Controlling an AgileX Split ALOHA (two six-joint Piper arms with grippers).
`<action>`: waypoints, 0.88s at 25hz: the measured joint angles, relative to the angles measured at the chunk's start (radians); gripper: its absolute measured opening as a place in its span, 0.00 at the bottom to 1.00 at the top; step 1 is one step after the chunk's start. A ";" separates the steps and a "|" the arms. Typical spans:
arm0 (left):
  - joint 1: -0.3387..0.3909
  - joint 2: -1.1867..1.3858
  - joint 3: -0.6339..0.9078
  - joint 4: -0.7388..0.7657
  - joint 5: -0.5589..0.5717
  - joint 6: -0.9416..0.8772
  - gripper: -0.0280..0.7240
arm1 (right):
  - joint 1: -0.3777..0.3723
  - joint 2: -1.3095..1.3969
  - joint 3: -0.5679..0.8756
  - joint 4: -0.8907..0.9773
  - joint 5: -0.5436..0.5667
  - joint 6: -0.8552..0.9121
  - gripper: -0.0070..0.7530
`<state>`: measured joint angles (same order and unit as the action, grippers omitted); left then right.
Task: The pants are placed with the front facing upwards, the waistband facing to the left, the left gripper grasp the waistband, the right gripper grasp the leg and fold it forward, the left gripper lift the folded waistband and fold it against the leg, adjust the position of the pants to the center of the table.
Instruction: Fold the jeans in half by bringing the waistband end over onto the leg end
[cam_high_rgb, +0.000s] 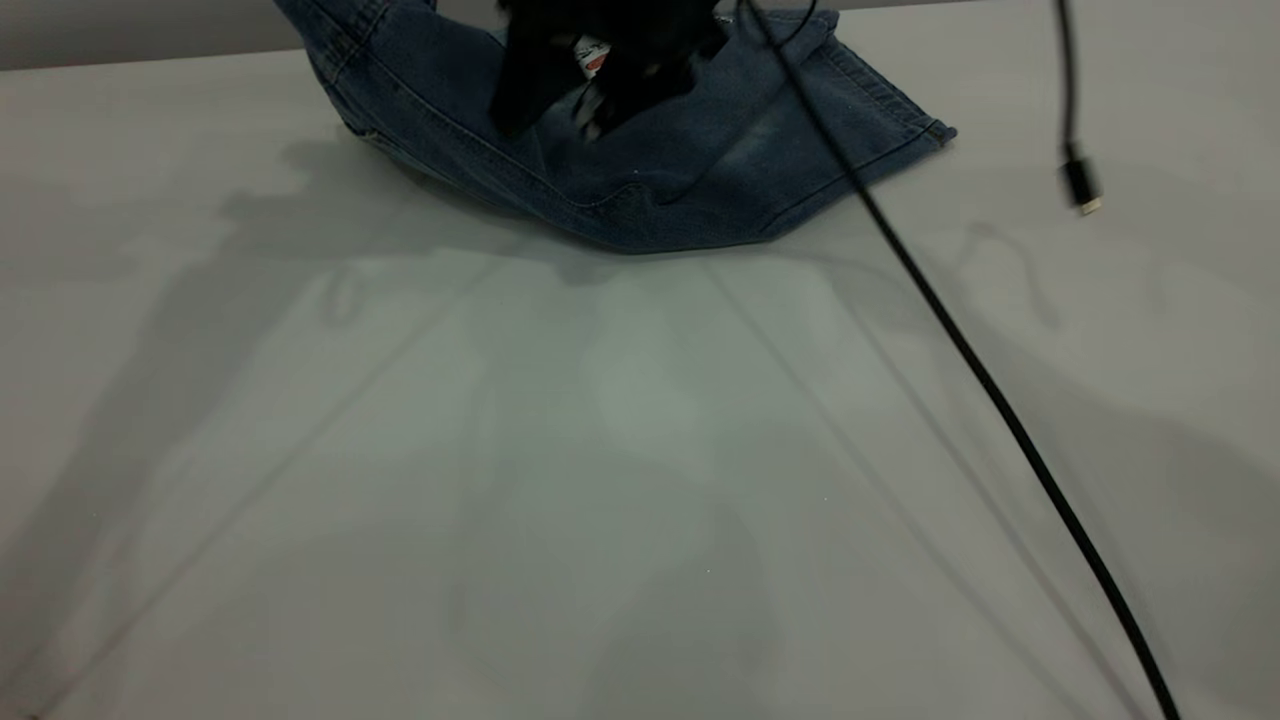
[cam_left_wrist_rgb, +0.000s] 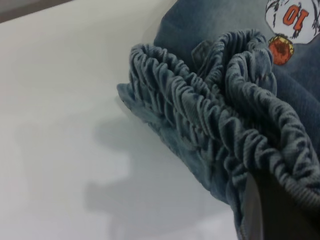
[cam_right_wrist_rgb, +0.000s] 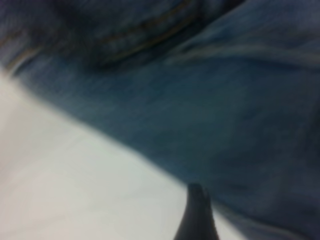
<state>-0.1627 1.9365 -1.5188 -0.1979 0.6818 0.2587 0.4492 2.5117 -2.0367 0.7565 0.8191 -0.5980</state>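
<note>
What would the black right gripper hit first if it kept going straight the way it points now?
Most likely the small blue denim pants: in its wrist view the black right gripper faces that cloth close ahead, with nothing between. Exact depth is unclear.

A black cable (cam_high_rgb: 960, 345) is running slantwise across the right side. A second cable is hanging farther right, its plug (cam_high_rgb: 1080, 186) dangling. A grey wall (cam_high_rgb: 120, 30) is showing behind.
</note>
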 joint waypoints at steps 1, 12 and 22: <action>0.000 0.000 0.000 -0.005 -0.004 0.000 0.16 | -0.011 0.000 -0.020 -0.029 0.007 0.017 0.64; -0.086 0.032 0.000 -0.093 -0.042 0.129 0.16 | -0.142 0.002 -0.089 -0.296 -0.023 0.200 0.64; -0.191 0.041 0.000 -0.094 -0.103 0.152 0.16 | -0.151 0.056 -0.089 -0.419 -0.027 0.281 0.64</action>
<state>-0.3540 1.9772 -1.5188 -0.2914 0.5789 0.4107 0.2980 2.5676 -2.1252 0.3371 0.7917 -0.3168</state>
